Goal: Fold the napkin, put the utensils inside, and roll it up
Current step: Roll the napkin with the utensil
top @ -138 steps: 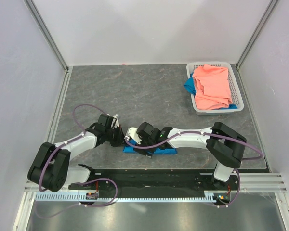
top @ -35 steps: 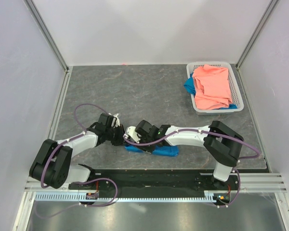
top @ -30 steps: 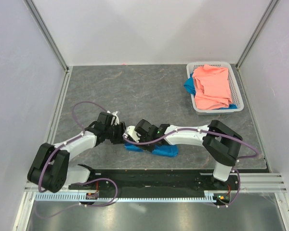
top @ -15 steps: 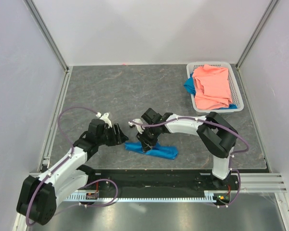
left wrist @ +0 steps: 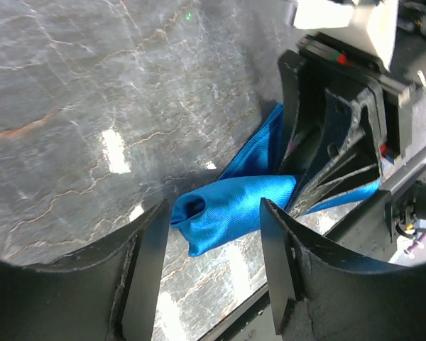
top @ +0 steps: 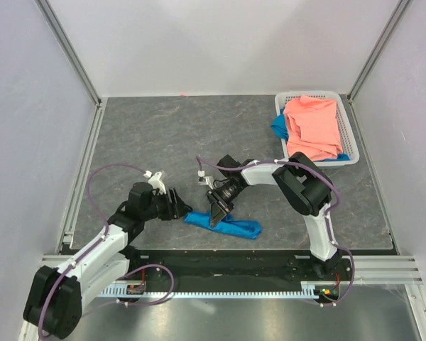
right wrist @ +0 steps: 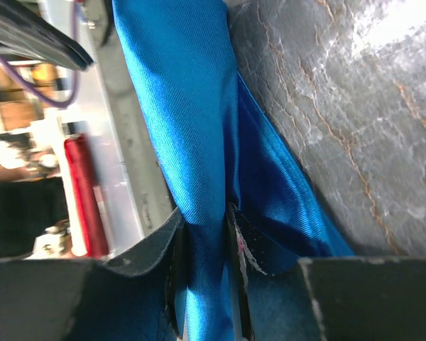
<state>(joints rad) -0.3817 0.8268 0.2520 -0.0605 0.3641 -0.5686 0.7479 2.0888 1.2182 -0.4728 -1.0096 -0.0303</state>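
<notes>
The napkin (top: 227, 224) is a bright blue roll lying on the table near the front edge. My right gripper (top: 216, 213) points down onto the roll's left part and is shut on a fold of it (right wrist: 207, 263). In the right wrist view the blue cloth is pinched between both fingers (right wrist: 243, 249). My left gripper (top: 180, 207) stands open just left of the roll. The roll's open end (left wrist: 220, 213) sits between my left fingertips (left wrist: 150, 249) without being squeezed. The utensils are hidden.
A white basket (top: 349, 135) stands at the back right, holding a salmon-pink cloth (top: 312, 128) with a blue scrap (top: 277, 128) poking out at its left. The black base rail (top: 220, 263) runs right in front of the roll's near side.
My left gripper has released the roll's end, opened and risen a little. My right gripper has turned, now reaching the roll from the far side.
</notes>
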